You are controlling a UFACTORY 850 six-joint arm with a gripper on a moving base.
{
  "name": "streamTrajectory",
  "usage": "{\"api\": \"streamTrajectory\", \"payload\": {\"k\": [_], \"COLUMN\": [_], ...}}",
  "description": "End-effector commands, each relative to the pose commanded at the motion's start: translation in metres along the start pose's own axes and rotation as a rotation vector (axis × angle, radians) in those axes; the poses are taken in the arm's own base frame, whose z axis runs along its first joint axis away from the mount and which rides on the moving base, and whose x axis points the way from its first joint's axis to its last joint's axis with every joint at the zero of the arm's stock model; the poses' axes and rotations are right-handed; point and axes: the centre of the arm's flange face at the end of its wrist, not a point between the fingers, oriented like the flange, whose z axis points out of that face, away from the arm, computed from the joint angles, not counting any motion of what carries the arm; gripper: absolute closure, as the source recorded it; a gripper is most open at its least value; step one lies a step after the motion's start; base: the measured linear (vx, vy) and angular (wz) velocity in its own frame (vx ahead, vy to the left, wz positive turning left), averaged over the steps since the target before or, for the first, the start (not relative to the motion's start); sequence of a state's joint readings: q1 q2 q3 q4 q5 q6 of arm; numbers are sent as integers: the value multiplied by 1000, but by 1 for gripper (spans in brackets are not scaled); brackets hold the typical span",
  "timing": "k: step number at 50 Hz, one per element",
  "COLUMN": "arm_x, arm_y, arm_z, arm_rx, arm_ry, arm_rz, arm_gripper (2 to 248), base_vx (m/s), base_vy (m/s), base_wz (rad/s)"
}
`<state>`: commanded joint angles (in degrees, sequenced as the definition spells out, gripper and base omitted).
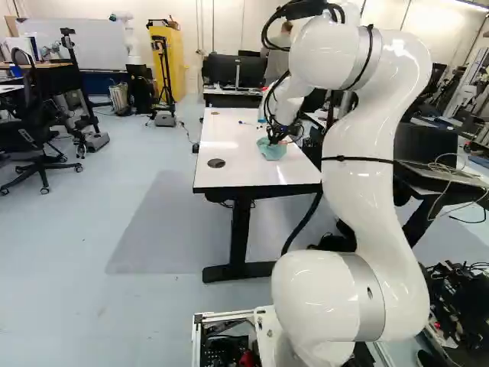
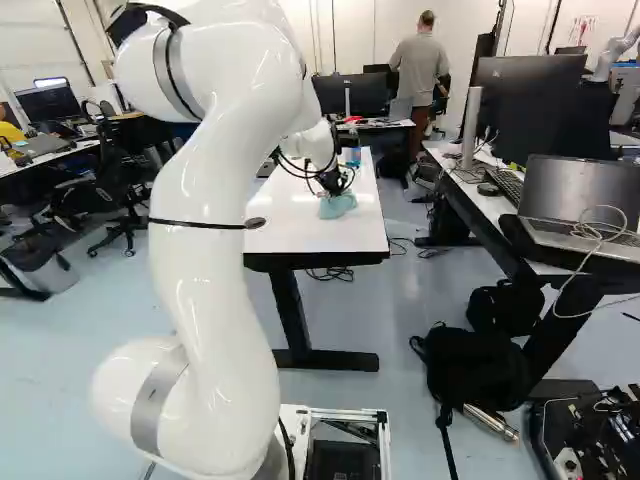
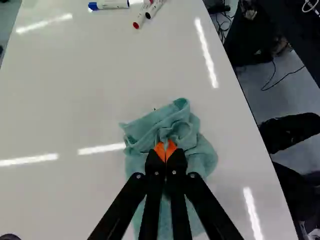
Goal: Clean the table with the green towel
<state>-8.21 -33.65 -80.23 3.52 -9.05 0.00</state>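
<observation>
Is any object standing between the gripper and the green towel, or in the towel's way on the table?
Nothing between them: the gripper is shut on the towel. Farther ahead on the table, markers lie likely in the way of wiping there.

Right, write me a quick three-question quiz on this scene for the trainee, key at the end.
1. What is the gripper shut on?
a) a marker
b) the green towel
c) a laptop

2. True or false: the towel is folded into a neat, flat square.

3. Fill in the colour: on the table, ahead of the gripper, the red-ended marker and the black-ended marker lie side by side; the third marker has a ____ end.

Key: 1. b; 2. false; 3. blue
</observation>
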Motion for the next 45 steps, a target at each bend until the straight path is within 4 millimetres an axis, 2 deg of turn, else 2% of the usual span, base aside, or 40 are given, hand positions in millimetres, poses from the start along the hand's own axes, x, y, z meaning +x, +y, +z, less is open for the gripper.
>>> {"api": "streamTrajectory", "payload": {"k": [13, 21, 32, 45], "arm_x": [10, 9, -1, -19], "arm_y": [-20, -34, -45, -47], "arm_z": [11, 11, 2, -14], "arm_rx": [18, 30, 40, 43], "arm_ry": [13, 13, 0, -20], "arm_rz": [-22, -38, -52, -58], "arm_gripper": [229, 229, 229, 229], "base_vx": [0, 0, 0, 0], "base_vy": [0, 0, 0, 0], "base_wz": [0, 0, 0, 0]}}
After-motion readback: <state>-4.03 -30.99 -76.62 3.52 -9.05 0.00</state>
